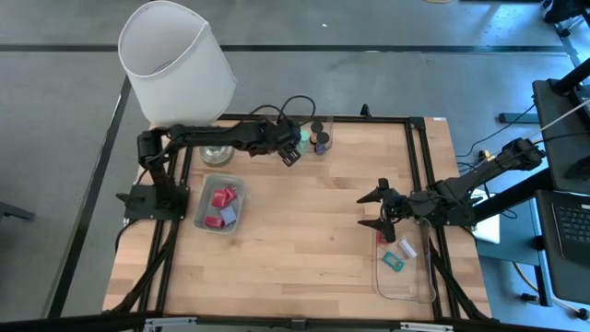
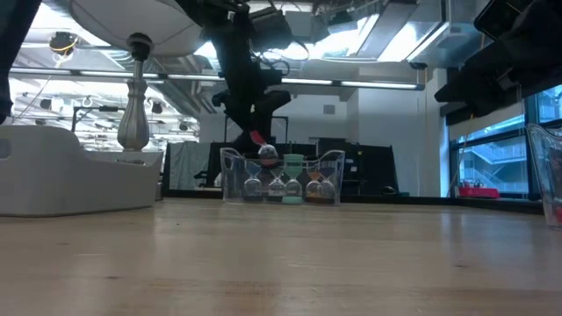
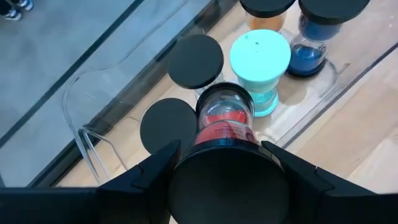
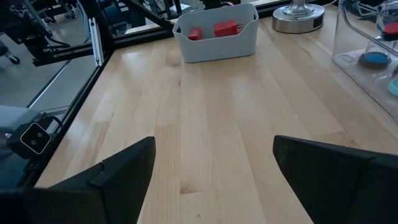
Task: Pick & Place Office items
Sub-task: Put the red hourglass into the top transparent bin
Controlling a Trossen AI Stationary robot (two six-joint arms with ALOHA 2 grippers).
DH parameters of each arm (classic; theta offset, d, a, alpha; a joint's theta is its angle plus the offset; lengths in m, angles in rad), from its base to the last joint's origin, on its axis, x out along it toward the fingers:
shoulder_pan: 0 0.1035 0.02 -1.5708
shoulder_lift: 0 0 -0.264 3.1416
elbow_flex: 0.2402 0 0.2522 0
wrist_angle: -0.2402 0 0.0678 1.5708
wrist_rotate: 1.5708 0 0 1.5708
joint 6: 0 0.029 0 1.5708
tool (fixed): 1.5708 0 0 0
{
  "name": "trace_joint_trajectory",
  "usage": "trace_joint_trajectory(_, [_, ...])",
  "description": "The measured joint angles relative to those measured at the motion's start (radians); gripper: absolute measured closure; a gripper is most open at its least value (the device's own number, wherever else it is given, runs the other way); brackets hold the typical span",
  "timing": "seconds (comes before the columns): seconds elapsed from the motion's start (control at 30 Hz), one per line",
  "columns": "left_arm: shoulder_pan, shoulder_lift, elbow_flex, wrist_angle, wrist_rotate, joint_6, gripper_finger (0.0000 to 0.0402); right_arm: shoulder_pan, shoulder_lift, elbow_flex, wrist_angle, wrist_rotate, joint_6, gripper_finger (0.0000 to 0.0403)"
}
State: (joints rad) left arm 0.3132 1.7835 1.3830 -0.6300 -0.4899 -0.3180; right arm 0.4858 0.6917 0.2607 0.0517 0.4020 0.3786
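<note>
On the table's left side stands the white-shaded lamp (image 1: 177,63), and in front of it a pale tray (image 1: 219,205) holding red blocks (image 1: 221,196). The left gripper (image 1: 293,148) reaches across to the clear tray (image 1: 318,138) at the table's far edge, its jaws clenched on a red sand timer (image 3: 224,118), a dark-capped cylinder with red inside, held over that tray. Below it in the left wrist view sit other timers: four with black caps (image 3: 196,59) and a teal one (image 3: 260,56), standing close together. The likely step is lowering the red timer into a free spot among them, and the risk lies there: the gap looks tight, so a descent slightly off line could strike a neighbour's cap and topple it, or catch the tray wall. The timer also looks tilted in the jaws, so letting go early may leave it falling on its side. Further right, the right gripper (image 1: 380,210) hovers over bare wood, jaws spread wide and holding nothing, just beside a second clear tray (image 1: 406,269) that holds a teal clip (image 1: 395,263) and a few other small pieces.
</note>
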Motion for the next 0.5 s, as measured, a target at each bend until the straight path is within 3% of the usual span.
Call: trace_joint_trajectory(0.5, [0.052, 0.000, 0.000, 0.008, 0.092, 0.008, 0.0199, 0.000, 0.000, 0.000, 0.000, 0.000, 0.003, 0.0076])
